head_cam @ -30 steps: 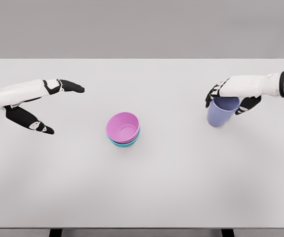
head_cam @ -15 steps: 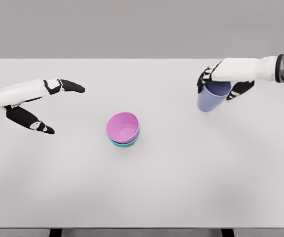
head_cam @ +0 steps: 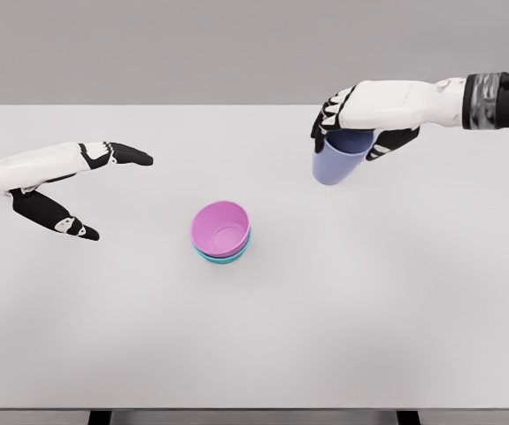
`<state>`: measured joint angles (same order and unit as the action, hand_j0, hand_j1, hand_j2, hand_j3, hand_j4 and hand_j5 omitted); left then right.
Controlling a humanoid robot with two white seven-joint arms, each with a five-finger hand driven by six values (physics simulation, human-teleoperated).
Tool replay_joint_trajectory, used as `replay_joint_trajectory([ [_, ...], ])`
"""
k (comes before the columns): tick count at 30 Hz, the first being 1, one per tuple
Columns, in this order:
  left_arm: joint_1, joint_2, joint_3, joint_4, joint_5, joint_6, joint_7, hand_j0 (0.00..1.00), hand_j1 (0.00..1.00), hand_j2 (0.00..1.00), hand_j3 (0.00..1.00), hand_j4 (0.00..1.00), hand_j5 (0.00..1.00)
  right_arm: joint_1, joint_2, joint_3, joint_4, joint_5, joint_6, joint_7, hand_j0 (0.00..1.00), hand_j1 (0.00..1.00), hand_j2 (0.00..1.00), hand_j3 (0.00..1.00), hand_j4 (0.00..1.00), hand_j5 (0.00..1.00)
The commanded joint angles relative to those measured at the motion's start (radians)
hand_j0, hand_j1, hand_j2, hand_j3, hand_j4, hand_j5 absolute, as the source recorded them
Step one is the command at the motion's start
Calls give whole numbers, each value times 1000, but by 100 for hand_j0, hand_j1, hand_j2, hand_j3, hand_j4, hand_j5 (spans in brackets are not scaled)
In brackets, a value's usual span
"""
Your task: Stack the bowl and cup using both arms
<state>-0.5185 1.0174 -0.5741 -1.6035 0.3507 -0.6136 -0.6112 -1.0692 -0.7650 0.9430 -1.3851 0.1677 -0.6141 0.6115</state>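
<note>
Wide bare white table (head_cam: pixel 325 336) all around. Right hand (head_cam: pixel 360 119) grips the lilac cup (head_cam: pixel 337 163) by its rim, up near the far edge. Pink bowl (head_cam: pixel 220 227) sits nested in the teal bowl (head_cam: pixel 223 257), mid-table, empty. Left hand (head_cam: pixel 68 181) hangs spread at the left.

Two round plastic bowls sit nested at frame centre — one pink bowl (head_cam: pixel 220 227), one teal bowl (head_cam: pixel 222 257) — and one lavender plastic cup (head_cam: pixel 339 160) at upper right.
</note>
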Motion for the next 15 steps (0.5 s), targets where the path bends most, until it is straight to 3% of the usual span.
replay_joint_trajectory([
  [1, 0, 1, 0, 1, 8, 3, 0, 100, 100, 100, 100, 100, 100, 0, 24, -3, -18, -7, 3, -1, 60, 60, 60, 60, 60, 60],
  [5, 0, 0, 0, 1, 8, 3, 0, 100, 100, 100, 100, 100, 100, 0, 38, -3, -138, -10, 3, -1, 60, 60, 60, 60, 60, 60],
  [15, 0, 0, 0, 1, 8, 3, 0, 100, 100, 100, 100, 100, 100, 2, 151, 14, -183, -11, 3, -1, 60, 60, 60, 60, 60, 60],
])
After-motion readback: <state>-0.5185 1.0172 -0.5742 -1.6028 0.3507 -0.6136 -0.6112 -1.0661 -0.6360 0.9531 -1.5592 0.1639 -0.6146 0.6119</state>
